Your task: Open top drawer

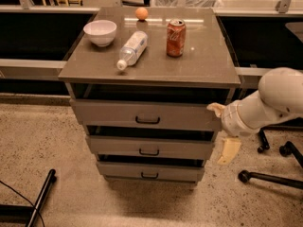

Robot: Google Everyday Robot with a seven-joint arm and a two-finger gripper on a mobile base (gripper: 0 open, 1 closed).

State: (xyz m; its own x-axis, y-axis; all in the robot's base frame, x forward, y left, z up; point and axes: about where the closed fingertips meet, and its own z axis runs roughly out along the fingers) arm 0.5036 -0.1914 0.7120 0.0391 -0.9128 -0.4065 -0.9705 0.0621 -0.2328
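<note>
The top drawer (113, 113) sits just under the counter (199, 70), its front shut or nearly so. The pincer (218, 135) hangs spread at the drawer's right end, well off the small black handle (147, 120). It should move left to centre, hook a finger behind the loop and pull straight out, level. The counter carries a bottle (133, 49), bowl (100, 32), can (175, 30) and orange (141, 13); speckled floor (38, 141) below

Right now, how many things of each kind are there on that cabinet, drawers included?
Drawers: 3 (top drawer, middle drawer, bottom drawer)
Bowl: 1
Bottle: 1
Can: 1
Orange ball: 1
Total: 7
Pincer at the top drawer's right end, uncounted.
</note>
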